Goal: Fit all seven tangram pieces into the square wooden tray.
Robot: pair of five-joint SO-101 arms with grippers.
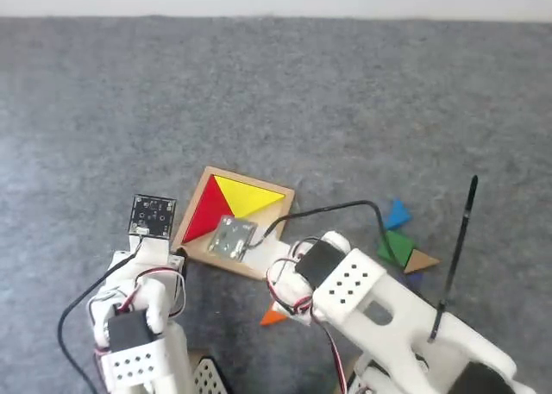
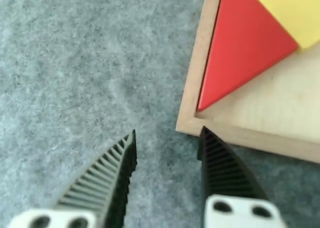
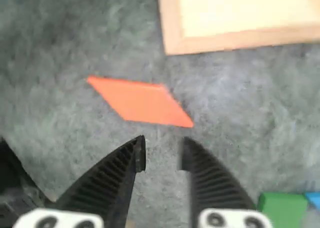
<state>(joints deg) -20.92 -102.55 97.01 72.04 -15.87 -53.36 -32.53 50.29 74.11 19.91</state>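
The square wooden tray [image 1: 272, 211] lies on the grey carpet [image 1: 302, 92], turned so a corner points away from the arms; two pieces sit inside it, the red triangle [image 1: 204, 211] along its left side and the yellow triangle [image 1: 244, 196] along its far side, the two touching along a slanted edge; the rest of the tray floor is bare wood.

The left gripper [image 2: 168, 133] hovers low at the near-left corner of the tray, its fingers apart with nothing between them; one fingertip [image 2: 129, 143] is over carpet, the other is right at the tray's rim, and I cannot tell whether it touches; the red triangle's near tip lies just inside that corner.

The right gripper [image 3: 162, 139] is over carpet just near of the tray, fingers spread and empty; the orange parallelogram [image 3: 140, 101] lies flat just beyond its tips, between them and the tray's corner, apart from both.

To the right of the tray, well apart from it, lies a loose cluster; the blue piece [image 1: 397, 213] is farthest, the green piece [image 1: 398, 243] just near of it, the tan triangle [image 1: 421, 260] beside the green one on its right; a dark piece [image 1: 414, 279] peeks out by the right arm; a thin black rod [image 1: 459, 239] stands at the right.
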